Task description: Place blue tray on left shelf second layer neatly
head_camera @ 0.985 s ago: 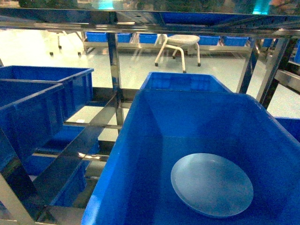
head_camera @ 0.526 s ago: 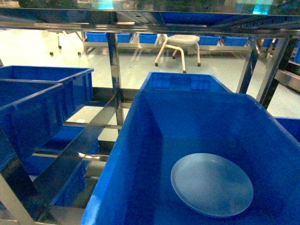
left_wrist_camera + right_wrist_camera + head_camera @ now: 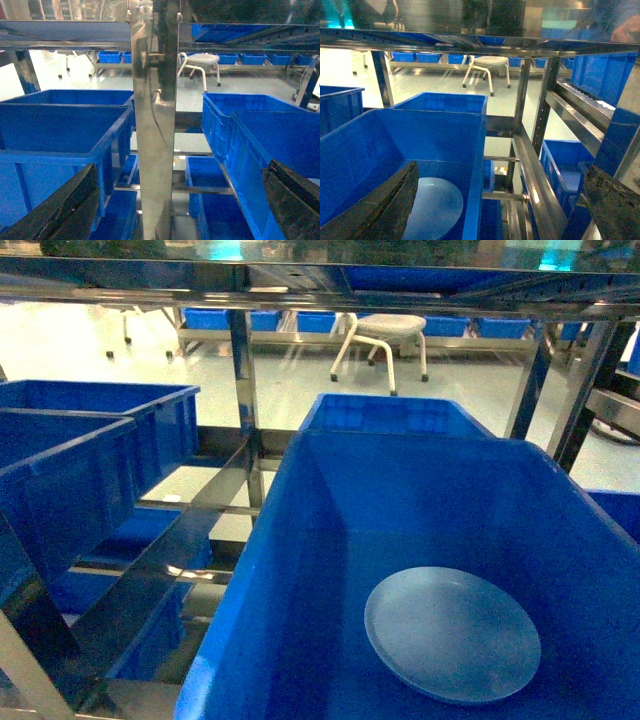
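The blue tray lies flat in a near crate, close to its right wall. Both grippers gape wide, grasping nothing.

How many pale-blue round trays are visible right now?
1: the pale-blue round plastic tray lies flat on the floor of the near deep dark-blue crate. Others could be hidden inside neighbouring crates.

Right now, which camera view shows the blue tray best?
The head view: the whole round blue tray lies flat on the floor of the big dark-blue crate, unobstructed. The right wrist view shows only part of it, cut off by a gripper finger and the frame edge. The left wrist view shows only a sliver of it.
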